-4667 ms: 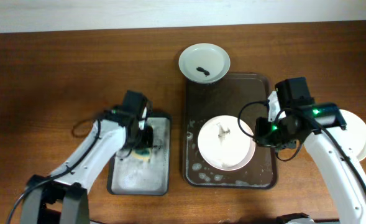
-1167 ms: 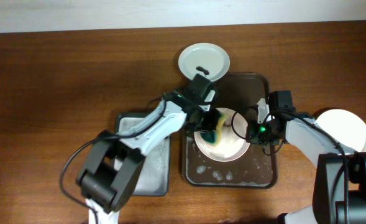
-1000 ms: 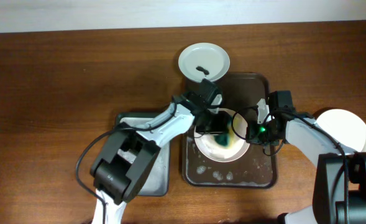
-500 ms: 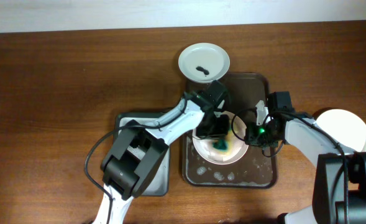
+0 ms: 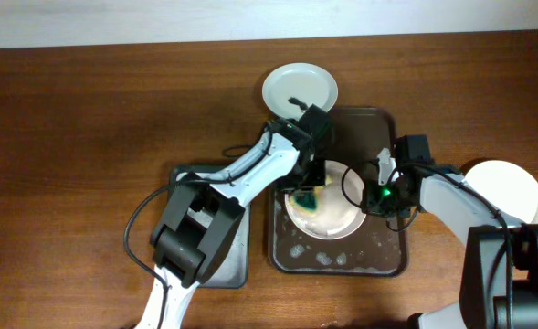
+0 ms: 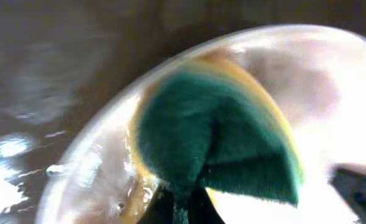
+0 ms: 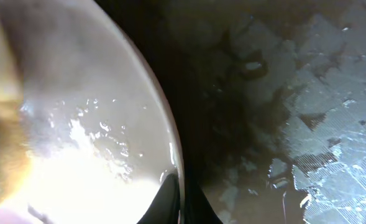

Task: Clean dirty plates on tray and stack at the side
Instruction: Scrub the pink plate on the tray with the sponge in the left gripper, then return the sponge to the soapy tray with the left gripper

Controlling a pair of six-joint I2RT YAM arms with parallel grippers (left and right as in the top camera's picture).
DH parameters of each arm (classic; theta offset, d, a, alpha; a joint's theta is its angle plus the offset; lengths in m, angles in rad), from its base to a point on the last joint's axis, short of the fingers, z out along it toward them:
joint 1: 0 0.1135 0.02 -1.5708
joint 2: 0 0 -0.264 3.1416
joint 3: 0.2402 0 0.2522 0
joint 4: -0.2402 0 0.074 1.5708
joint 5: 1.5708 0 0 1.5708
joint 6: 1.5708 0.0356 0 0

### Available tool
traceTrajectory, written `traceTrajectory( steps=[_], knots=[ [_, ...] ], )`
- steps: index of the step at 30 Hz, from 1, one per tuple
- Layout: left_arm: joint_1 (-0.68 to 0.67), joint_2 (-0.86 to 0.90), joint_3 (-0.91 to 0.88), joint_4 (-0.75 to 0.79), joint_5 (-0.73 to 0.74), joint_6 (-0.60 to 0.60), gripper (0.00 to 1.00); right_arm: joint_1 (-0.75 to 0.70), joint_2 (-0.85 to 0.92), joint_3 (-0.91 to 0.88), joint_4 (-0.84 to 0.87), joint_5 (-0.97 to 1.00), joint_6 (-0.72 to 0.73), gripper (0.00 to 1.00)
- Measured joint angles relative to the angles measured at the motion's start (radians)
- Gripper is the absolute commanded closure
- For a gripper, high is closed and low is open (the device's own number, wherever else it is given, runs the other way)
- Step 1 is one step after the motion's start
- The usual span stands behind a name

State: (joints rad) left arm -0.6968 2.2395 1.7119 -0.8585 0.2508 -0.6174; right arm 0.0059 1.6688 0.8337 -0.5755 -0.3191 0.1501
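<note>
One wet plate [image 5: 337,219] lying in the sudsy tray [image 5: 378,260] right of the worktop's centre, left claw [image 5: 306,191] pinching a green sponge [image 6: 214,143] against it (pinch visible only from the left wrist), right claw [image 5: 376,190] clamped on its rim (visible only from the right wrist).

Robot test bench, apparently a lab. 2 robot arms [image 5: 250,169] stand at a wood-grain table [image 5: 86,110] against a white wall [image 5: 159,18].

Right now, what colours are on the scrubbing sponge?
The soft scrubbing sponge is dark green over yellow; left wrist view best.
</note>
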Motion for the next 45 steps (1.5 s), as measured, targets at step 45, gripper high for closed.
traceTrajectory(
  steps=[45],
  knots=[
    [0.179, -0.487, 0.004, -0.482, -0.355, 0.138, 1.0, 0.046, -0.211, 0.056, -0.297, 0.162, 0.076, 0.96]
  ],
)
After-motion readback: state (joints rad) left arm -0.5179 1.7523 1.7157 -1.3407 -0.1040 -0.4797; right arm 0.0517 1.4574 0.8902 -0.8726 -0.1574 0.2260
